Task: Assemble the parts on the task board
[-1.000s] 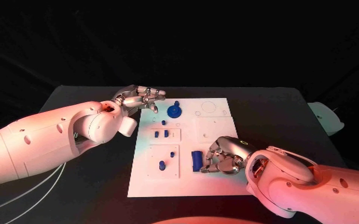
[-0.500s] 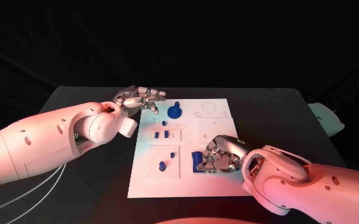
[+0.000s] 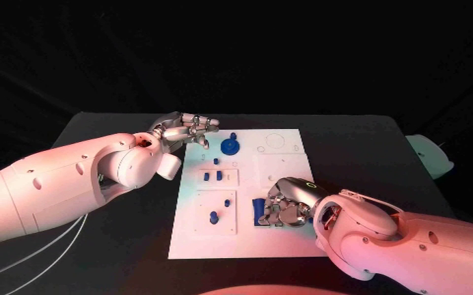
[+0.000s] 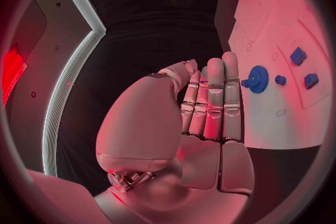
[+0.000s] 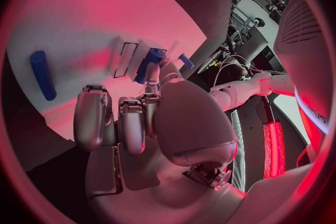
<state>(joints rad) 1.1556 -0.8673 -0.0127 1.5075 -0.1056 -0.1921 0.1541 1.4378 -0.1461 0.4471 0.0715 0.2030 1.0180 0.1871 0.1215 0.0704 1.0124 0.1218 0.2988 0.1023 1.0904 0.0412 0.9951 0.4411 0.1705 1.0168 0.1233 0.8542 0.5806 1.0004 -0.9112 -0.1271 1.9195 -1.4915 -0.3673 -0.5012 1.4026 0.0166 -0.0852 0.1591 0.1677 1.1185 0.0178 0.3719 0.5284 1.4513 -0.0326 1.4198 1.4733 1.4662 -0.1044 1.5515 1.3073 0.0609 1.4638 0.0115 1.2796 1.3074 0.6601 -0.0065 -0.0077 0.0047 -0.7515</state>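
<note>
Two robot hands [image 3: 189, 129] [image 3: 286, 203] flank one task board [image 3: 281, 165].

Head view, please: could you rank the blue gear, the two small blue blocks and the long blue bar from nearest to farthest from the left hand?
1. Blue gear, at the board's far end, just beside the left hand.
2. Two small blue blocks, mid-board, on the board's left side.
3. Long blue bar, near end, beside the right hand.
</note>
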